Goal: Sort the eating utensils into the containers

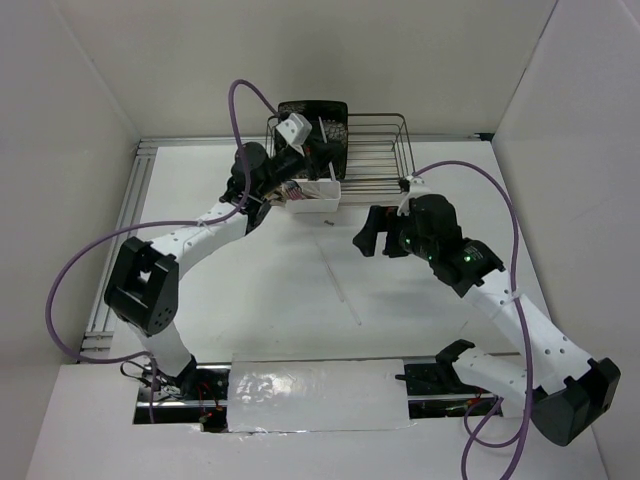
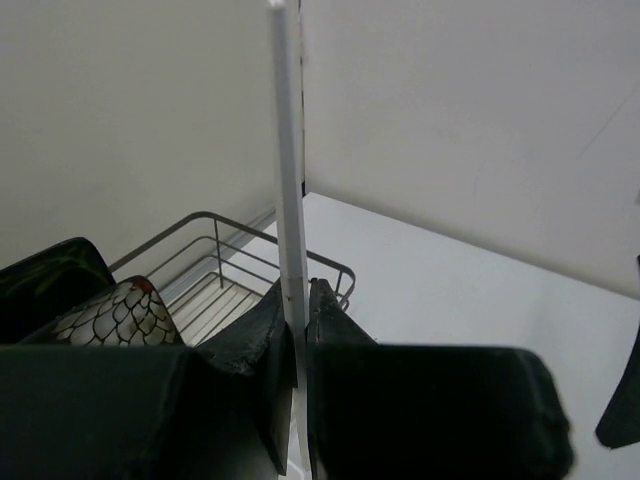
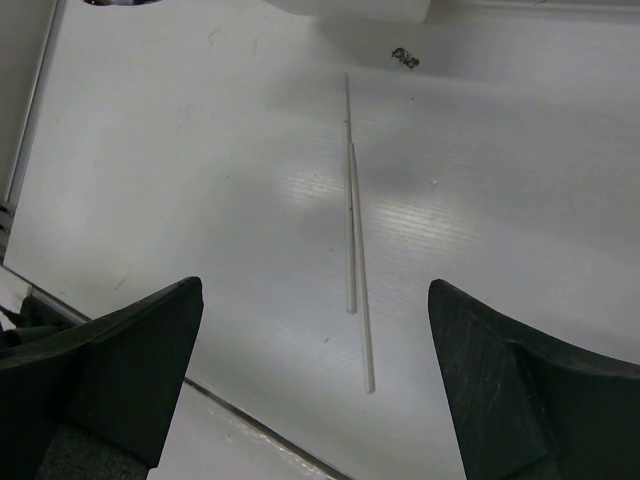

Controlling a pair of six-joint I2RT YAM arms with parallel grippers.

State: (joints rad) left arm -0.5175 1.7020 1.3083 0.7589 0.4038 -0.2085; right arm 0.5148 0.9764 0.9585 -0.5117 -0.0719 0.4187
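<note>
White table (image 1: pixel 250 300), left gripper (image 2: pixel 297 300) tight around an upright chopstick (image 2: pixel 288 150), right gripper (image 3: pixel 312 292) wide above two loose chopsticks (image 3: pixel 352 230).

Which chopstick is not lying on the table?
The chopstick pinched upright in the left gripper; the other two chopsticks lie flat on the table.

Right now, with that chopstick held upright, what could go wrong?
The left gripper pinches the upright chopstick near its middle, so it may pivot or slip. Dropped, it could tip out of the white tub. The two chopsticks under the open right gripper lie flat, hard to pinch.
</note>
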